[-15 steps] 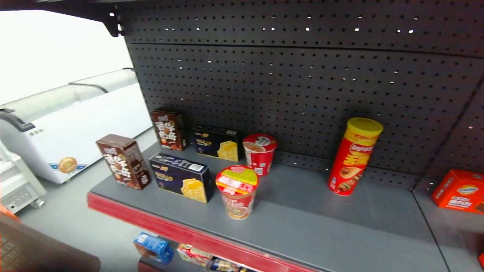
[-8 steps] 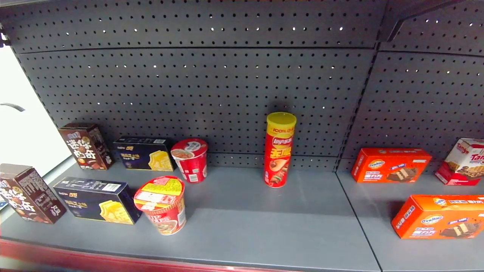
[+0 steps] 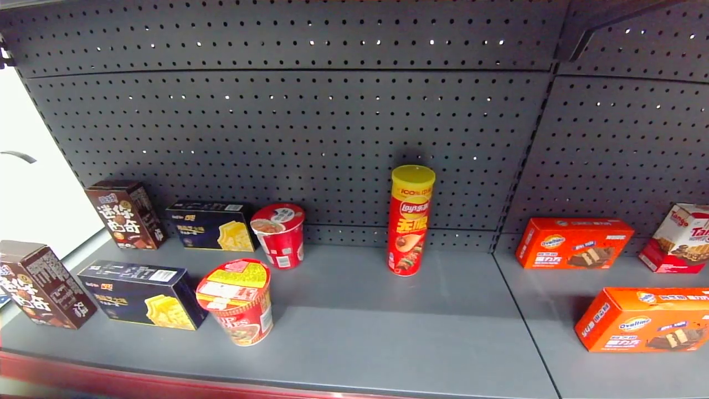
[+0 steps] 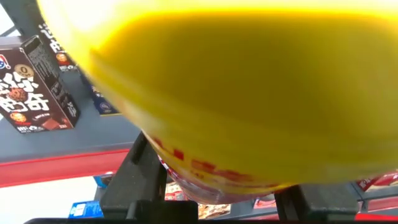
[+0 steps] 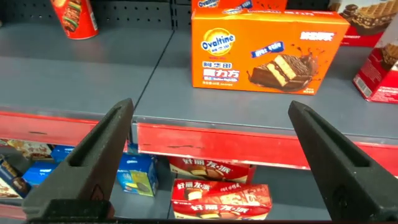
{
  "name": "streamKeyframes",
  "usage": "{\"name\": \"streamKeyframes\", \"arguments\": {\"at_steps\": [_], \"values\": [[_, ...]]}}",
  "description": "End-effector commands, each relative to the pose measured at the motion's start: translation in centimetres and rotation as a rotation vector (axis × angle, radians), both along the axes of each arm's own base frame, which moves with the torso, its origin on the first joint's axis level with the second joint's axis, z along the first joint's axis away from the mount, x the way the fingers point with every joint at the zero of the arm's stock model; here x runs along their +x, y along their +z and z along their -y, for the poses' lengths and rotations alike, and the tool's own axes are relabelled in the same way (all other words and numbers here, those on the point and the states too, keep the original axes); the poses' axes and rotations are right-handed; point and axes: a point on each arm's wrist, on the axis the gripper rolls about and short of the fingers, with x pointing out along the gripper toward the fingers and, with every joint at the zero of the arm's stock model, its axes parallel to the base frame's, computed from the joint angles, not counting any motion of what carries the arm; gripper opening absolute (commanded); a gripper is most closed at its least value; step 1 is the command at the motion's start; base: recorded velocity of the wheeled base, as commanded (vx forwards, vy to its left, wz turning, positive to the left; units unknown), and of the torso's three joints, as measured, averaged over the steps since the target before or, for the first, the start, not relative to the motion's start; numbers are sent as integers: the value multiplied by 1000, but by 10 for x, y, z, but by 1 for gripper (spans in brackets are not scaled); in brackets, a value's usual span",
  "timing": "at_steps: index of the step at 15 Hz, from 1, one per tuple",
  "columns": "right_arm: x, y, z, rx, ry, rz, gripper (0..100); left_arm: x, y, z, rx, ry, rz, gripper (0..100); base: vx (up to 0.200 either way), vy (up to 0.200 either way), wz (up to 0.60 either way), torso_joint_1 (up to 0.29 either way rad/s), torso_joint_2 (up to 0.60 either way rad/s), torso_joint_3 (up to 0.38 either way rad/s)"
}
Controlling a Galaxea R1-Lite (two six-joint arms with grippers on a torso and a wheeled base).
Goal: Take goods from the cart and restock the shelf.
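Not much has moved since half a second ago: the head view has been nudged a hair, and the goods on the shelf [image 3: 388,343] are sat just where they were. A yellow-lidded can [image 4: 236,93] is pinched in the left claw [image 4: 211,186], held out in front of the shelf's left end, with the front brown box [image 4: 31,87] seen just past it and the red shelf lip below. The right claw [image 5: 209,109] is spread wide with nothing between its fingers, parked low in front of the red lip, just below the front orange box [image 3: 645,318]. On the shelf, a matching upright chip can [image 3: 410,220] is stood against the pegboard back [image 3: 277,127], well apart from everything else. To its left a back noodle cup [image 3: 278,235] is tucked just beside the back dark blue box [image 3: 211,225], then the back brown box [image 3: 126,214]; a second row nearer the edge is made up of a front noodle cup [image 3: 237,302] and a front dark blue box [image 3: 141,295], with the front brown box at the end. To the right of the divider seam, a rear orange box [image 3: 574,243] and a red-and-white box [image 3: 678,238] are lined up at the back. Red snack boxes [image 5: 214,190] and blue packs [image 5: 134,174] are stacked on the lower shelf.
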Motion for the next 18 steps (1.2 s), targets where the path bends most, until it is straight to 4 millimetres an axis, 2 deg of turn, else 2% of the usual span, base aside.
{"name": "streamKeyframes", "arguments": {"at_steps": [1,3,11,15,16,17,18], "values": [[0,0,0,0,0,0,100,1,0,0,1,0,-5,0,0,0,0,0,0,0],[0,0,0,0,0,0,100,1,0,0,1,0,-5,0,0,0,-600,5,5,0],[0,0,0,0,-2,2,100,0,2,0,0,5,5,0,0,0,0,0,0,0],[2,1,0,10,-6,-26,100,-5,17,-3,-6,95,56,0,0,0,0,0,0,0],[4,6,0,44,-27,-43,100,-7,19,-3,-4,103,42,0,0,0,0,0,0,0],[5,36,0,81,8,-23,100,-10,23,-3,-2,104,30,0,0,0,0,0,0,0],[16,60,-1,61,124,-66,100,-12,23,-3,8,106,8,0,0,0,0,0,0,0]]}}
